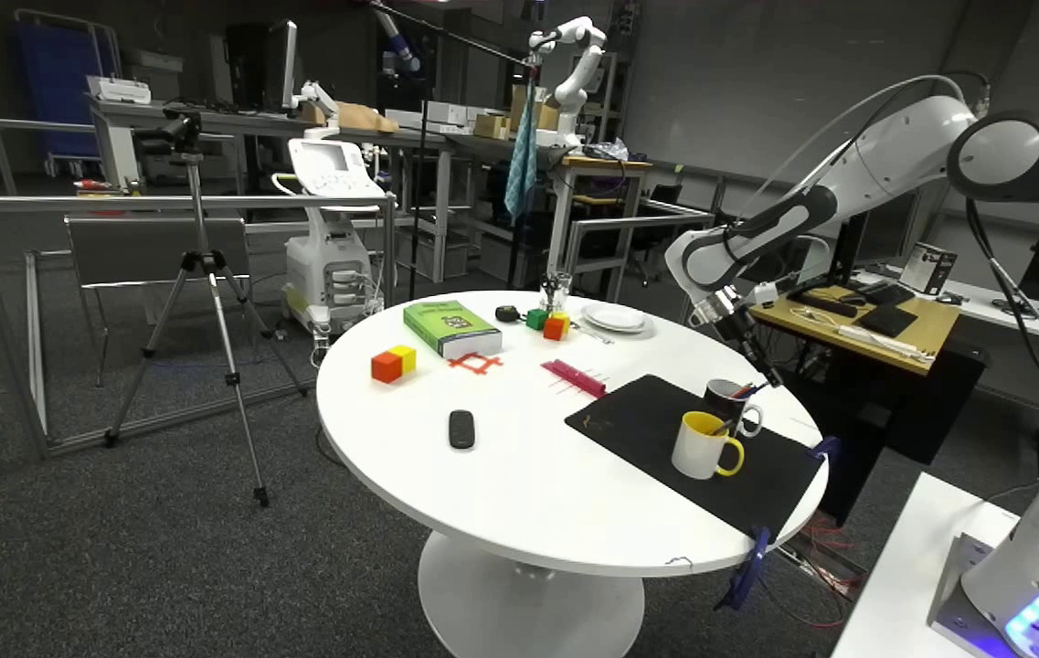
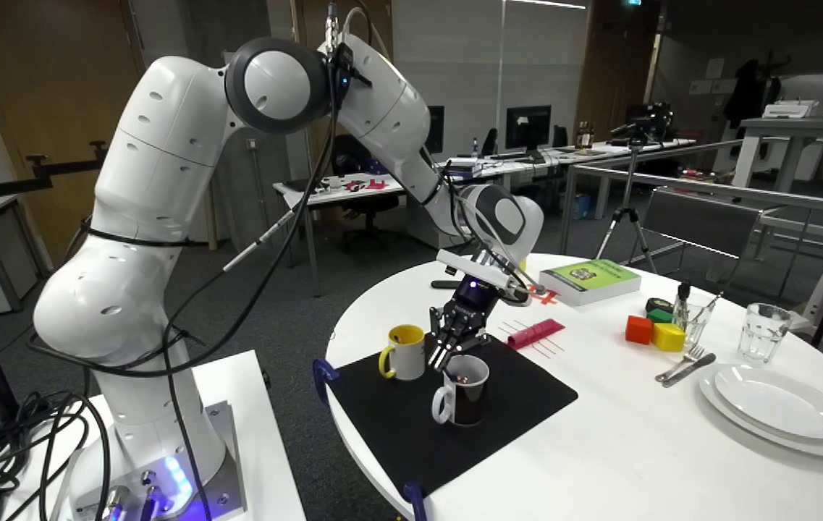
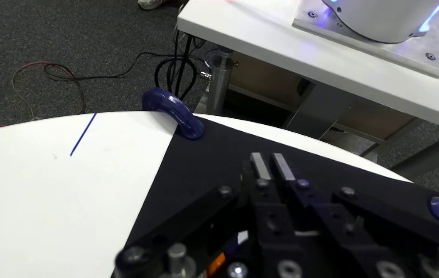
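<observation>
We have the gripper (image 3: 272, 166) clenched: the wrist view shows its fingertips (image 3: 260, 166) w/ just a thin dark slit b/w them. They point down, near the dark mug (image 2: 469, 396) & on its handle side; this mug stands on the black mat (image 2: 520, 405) near the edge of the round table (image 1: 519, 466). It's upright, long axis vert., handle twd the robot's base. Pens (image 1: 747, 391) stick out, long axes slanting up over the rim on that same side; whether they touch the gripper we can't tell. In an exterior view the white mug (image 1: 695, 450), also upright w/ its handle baseward, overlaps the dark mug; in an exterior view that gives us a fork (image 2: 680, 364) & knife (image 2: 689, 370), we see a gap b/w the 2 mugs. The wrist view adds an orange-blue bit (image 3: 216, 265) under the gripper's linkage, too hidden to name, & a blue line (image 3: 83, 135) on the tabletop. Re writing: lettering on the green book (image 1: 453, 326) is too small for us to read.
</observation>
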You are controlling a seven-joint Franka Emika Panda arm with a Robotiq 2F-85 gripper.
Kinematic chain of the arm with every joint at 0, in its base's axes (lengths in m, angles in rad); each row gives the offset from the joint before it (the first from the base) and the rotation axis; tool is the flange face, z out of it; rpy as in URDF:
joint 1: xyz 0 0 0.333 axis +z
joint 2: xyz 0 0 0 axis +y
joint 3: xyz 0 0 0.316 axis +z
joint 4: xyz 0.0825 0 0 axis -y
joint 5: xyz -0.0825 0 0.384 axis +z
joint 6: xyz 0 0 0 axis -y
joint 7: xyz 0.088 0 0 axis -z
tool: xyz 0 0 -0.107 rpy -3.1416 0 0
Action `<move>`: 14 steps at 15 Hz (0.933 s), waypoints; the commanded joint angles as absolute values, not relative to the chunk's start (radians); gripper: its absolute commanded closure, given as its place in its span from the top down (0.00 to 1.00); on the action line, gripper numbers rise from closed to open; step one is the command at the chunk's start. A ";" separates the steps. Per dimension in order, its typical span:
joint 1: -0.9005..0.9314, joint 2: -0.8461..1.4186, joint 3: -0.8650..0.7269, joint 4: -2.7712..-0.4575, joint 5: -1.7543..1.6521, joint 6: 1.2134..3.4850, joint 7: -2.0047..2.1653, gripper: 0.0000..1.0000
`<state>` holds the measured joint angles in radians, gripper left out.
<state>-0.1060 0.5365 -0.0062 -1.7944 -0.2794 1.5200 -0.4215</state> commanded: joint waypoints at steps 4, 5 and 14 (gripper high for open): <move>-0.120 0.491 -0.001 -1.829 -0.262 1.526 -0.437 0.02; -0.120 0.484 0.000 -1.829 -0.261 1.520 -0.441 0.02; -0.124 0.333 -0.006 -1.826 -0.264 1.430 -0.499 0.02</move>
